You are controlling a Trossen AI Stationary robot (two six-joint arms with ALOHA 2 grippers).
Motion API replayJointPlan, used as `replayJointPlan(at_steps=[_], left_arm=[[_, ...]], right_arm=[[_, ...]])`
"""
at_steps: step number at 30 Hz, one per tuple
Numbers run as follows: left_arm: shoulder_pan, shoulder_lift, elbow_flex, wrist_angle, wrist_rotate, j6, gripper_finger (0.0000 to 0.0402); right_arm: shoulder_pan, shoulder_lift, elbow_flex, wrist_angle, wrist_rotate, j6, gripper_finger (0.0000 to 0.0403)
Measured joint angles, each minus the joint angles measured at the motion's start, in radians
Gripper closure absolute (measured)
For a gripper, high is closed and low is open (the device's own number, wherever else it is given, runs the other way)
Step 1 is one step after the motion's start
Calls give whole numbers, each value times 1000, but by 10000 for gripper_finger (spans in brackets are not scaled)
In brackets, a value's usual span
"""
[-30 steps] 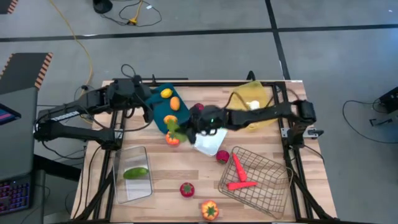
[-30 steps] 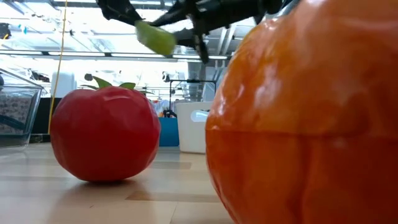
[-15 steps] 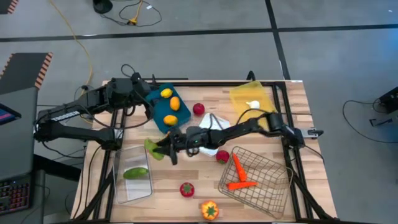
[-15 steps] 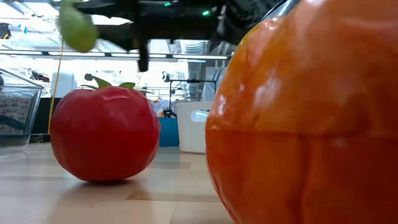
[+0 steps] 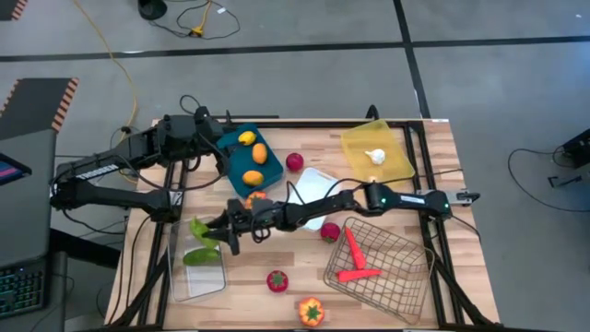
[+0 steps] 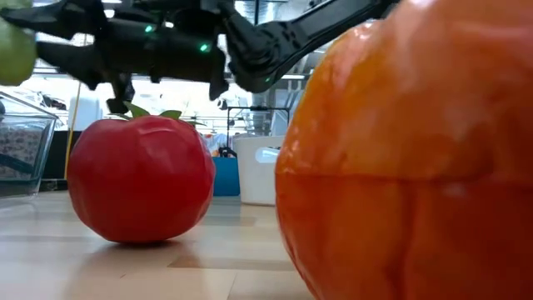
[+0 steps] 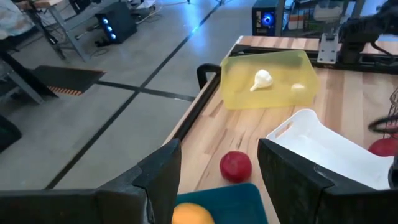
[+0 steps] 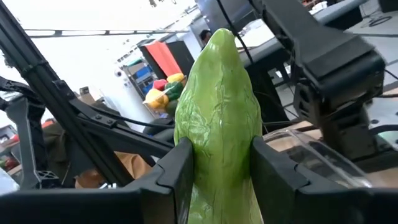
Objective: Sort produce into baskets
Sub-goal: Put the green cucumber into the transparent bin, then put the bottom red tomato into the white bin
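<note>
My right gripper [image 5: 215,231] reaches across the table from the right and is shut on a green cucumber [image 5: 199,227], above the far end of the clear bin [image 5: 180,277]. A second cucumber [image 5: 201,256] lies in that bin. In the low view the held cucumber [image 6: 12,52] shows at the top left, high above the table. My left gripper [image 5: 218,155] waits open and empty at the far left, beside the teal tray [image 5: 232,175] with citrus [image 5: 251,177]. My right gripper pinches the cucumber's two sides [image 8: 198,155] between its two fingers [image 8: 173,177]. The fingers come level from the table's right and lie along the cucumber, whose tip [image 8: 222,37] sticks out past the fingertips. The cucumber is lifted clear of the table and the bin.
The yellow tray [image 5: 355,143] holds garlic [image 5: 374,156]. There is a white tray [image 5: 313,180] at the middle and a wire basket [image 5: 396,277] with carrots [image 5: 355,258]. Loose on the wood are a tomato [image 5: 277,280], a pepper [image 5: 311,311], two red berries [image 5: 330,231] [image 5: 294,162] and an orange piece [image 5: 255,196].
My right gripper has carried the green cucumber from beside the teal tray toward the table's left and near edges, and is now above the clear bin's far end. It has stayed shut on the cucumber, which is still lifted clear.
</note>
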Motion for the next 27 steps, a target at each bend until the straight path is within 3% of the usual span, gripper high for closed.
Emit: replayJointPlan(at_steps=[16,23,27], left_arm=[[0,0,0,-2,2,0,201],[0,0,0,-3,2,0,201],[0,0,0,-11,1,0,201]], right_arm=[[2,28,42,-64,-3,0,148],[-11,28,42,-82,-11,19,139],[-38,27,42,-82,-126,95,138]])
